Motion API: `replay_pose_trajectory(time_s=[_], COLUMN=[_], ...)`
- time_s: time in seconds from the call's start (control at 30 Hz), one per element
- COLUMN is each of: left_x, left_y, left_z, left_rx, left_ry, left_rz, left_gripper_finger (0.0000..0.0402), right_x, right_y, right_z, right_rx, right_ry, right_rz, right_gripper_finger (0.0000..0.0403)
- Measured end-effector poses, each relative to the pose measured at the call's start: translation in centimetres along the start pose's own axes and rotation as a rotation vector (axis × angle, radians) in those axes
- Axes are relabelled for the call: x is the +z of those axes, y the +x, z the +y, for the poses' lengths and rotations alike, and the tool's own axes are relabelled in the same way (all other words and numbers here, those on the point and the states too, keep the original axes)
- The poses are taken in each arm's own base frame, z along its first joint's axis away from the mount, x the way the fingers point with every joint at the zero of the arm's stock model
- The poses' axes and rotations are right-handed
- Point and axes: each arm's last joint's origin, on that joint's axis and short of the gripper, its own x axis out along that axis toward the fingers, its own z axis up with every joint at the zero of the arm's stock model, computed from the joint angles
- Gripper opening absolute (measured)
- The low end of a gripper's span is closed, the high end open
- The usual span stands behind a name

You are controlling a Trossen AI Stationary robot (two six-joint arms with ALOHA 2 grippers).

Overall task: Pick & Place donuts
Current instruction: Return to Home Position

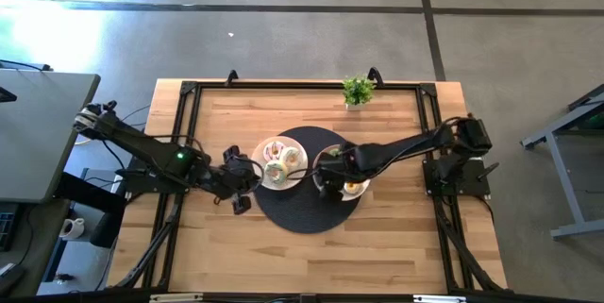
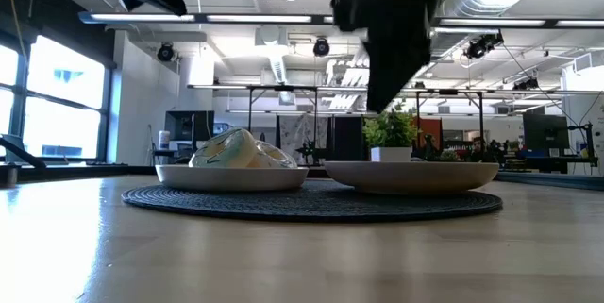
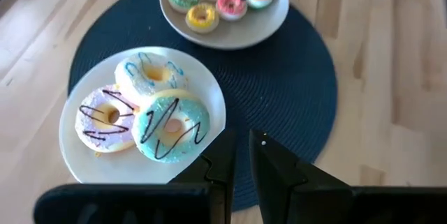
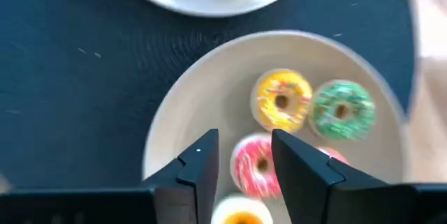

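Note:
A white plate (image 4: 174,105) on the right of a round dark mat (image 1: 302,213) holds several small donuts: yellow (image 4: 281,100), green (image 4: 342,110), pink (image 4: 253,165), a second pink one and a cream one (image 4: 241,215). My right gripper (image 4: 244,158) hovers open above this plate. In the right wrist view its fingers line up on either side of the pink donut. The low view shows the right gripper (image 2: 396,48) well above the plate. A left plate (image 3: 70,147) carries three larger iced donuts (image 3: 171,126). My left gripper (image 3: 242,155) is shut and is moving high up by the left plate's left edge.
A small potted plant (image 1: 358,91) stands at the table's far edge. Black frame rails run around the tabletop (image 1: 189,114). Bare wood lies on the near side of the mat (image 1: 311,256).

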Motion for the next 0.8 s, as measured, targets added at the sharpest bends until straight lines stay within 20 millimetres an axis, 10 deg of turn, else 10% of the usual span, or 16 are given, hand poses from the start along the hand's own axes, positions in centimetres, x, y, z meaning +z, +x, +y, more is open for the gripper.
replay_pose_trajectory(time_s=[0.2,0.43,0.8], left_x=[0.2,-0.8,-5.3], left_y=[-3.6,-8.2,-8.5], left_z=[2.0,5.4,8.2], left_rx=[-0.031,0.011,-0.114], left_ry=[-0.025,-0.036,0.034], left_rz=[-0.049,-0.147,-0.372], left_gripper_finger=[0.0042,0.0042,0.0042], right_x=[0.6,-4.3,-13.6], right_y=[-7.9,-15.1,-12.9], right_z=[-0.3,-1.2,-5.3], right_rx=[-0.033,-0.096,0.118], right_ry=[-0.058,-0.165,-0.279], right_rz=[-0.129,-0.430,-0.777], right_gripper_finger=[0.0122,0.0107,0.0103])
